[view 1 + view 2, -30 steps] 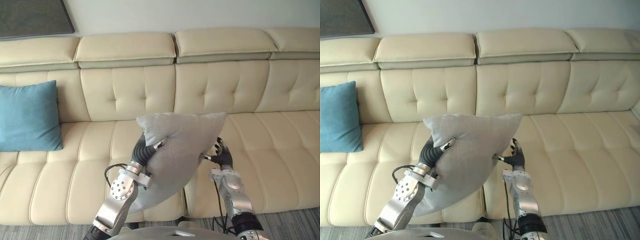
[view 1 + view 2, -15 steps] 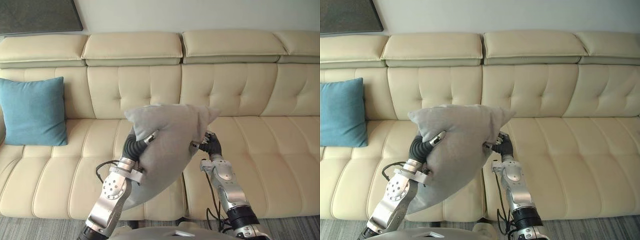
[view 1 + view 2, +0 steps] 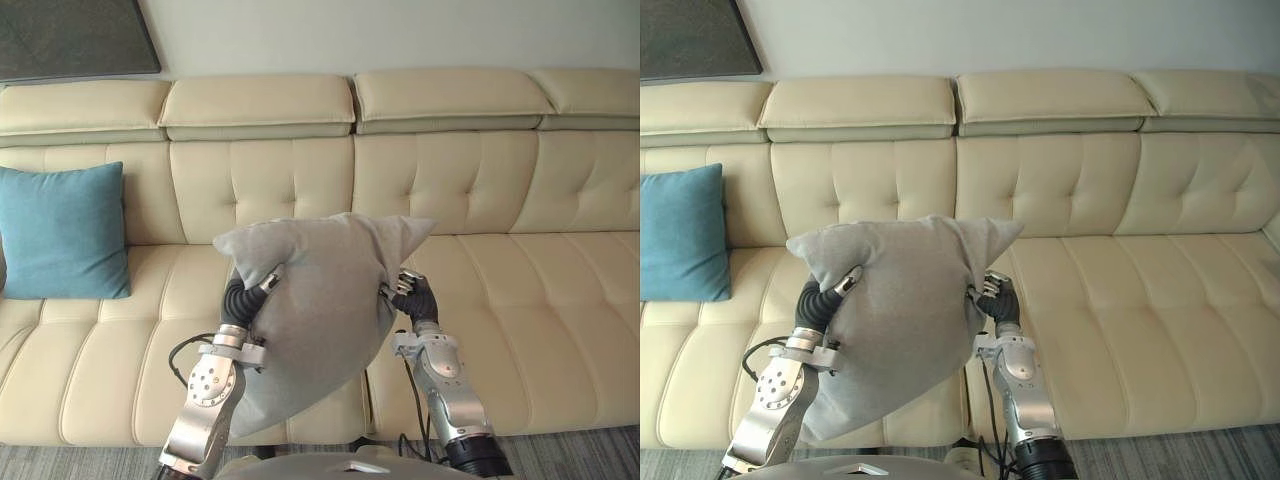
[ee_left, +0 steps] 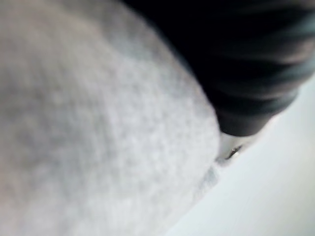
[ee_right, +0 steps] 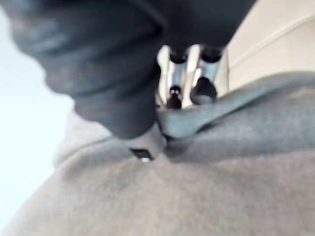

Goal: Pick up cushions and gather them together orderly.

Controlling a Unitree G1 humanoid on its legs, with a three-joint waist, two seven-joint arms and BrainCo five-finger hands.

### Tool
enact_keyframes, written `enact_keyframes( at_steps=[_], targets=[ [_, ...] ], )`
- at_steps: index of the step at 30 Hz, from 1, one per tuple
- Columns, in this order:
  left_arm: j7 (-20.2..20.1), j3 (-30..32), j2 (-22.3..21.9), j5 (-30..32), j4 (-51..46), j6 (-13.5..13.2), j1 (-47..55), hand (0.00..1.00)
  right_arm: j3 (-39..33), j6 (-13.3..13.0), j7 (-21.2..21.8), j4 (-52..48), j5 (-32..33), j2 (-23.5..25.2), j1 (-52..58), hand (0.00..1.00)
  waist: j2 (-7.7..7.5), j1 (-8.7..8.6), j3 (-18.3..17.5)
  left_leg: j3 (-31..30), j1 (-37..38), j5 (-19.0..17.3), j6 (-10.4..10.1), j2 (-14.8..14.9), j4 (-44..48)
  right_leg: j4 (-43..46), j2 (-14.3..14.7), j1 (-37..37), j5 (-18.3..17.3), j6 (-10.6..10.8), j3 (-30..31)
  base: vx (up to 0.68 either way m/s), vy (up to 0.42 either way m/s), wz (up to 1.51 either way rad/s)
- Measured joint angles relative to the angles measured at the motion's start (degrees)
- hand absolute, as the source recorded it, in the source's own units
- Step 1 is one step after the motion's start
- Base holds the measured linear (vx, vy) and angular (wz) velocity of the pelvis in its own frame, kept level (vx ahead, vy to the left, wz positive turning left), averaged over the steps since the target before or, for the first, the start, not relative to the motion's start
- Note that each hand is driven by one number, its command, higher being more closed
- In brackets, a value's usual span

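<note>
Grey cushion (image 3: 320, 310) hangs raised in front of the sofa (image 3: 520, 290), squeezed between both hands. The right hand (image 3: 415, 297) meets its right edge with the wrist bent upward, fingers (image 5: 199, 73) curled over a fold of cloth and pinching it. The left hand (image 3: 245, 298) presses the opposite side, forearm angled up; whether it clasps cannot be told. A blue cushion (image 3: 62, 232) leans on the sofa back, well apart from both hands.

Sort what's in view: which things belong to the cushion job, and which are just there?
Job:
- grey cushion, carried between left hand and right hand
- blue cushion, leaning on the sofa back, far left

Just there:
- sofa
- dark picture on the wall
- carpet
</note>
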Motion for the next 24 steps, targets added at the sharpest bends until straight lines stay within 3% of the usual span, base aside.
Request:
enact_keyframes(
  at_steps=[11, 15, 21, 24],
  targets=[
    [4.45, 4.01, -0.85, 8.20, 9.54, 1.83, -2.22, 1.00, -0.22, 0.00, -2.15, -0.01, -4.03, 3.53, 1.63, 1.00, -0.13, -0.03, -0.78, 1.62, -1.18, -0.97, -1.16, 0.28, -0.01, -0.56, 0.07, -1.82, 0.67, -0.25, 1.84, -0.01, -0.001, -0.08],
    [6.49, 4.02, -0.40, 9.05, 12.55, 2.42, -7.55, 1.00, -0.19, 0.04, -4.06, 0.36, -5.08, 3.48, -1.11, 1.00, 0.08, -0.04, -0.73, 3.11, -5.14, 0.11, -0.09, 0.13, 0.02, -2.49, 0.06, -5.55, 4.05, 0.08, 3.34, 0.00, -0.004, -0.19],
    [11.92, 3.98, 1.75, 9.60, 20.27, 3.05, -26.61, 1.00, -0.43, 0.41, -9.88, 4.97, -4.98, 2.66, -15.95, 1.00, 0.10, -0.49, 5.85, 4.42, -10.81, 1.86, 0.28, 0.14, 0.03, -2.94, 0.01, -11.35, 6.73, -0.69, 4.75, -0.06, -0.001, -0.08],
    [16.57, 3.73, 5.20, 9.60, 25.68, 3.28, -41.53, 1.00, -2.32, 1.28, -14.15, 5.18, -4.99, 2.31, -27.80, 1.00, 0.14, 0.34, 9.84, 4.44, -15.57, 3.87, 0.18, 0.72, 0.02, -2.93, 0.29, -16.12, 8.25, -1.59, 4.67, -0.10, -0.015, 0.03]
  ],
)
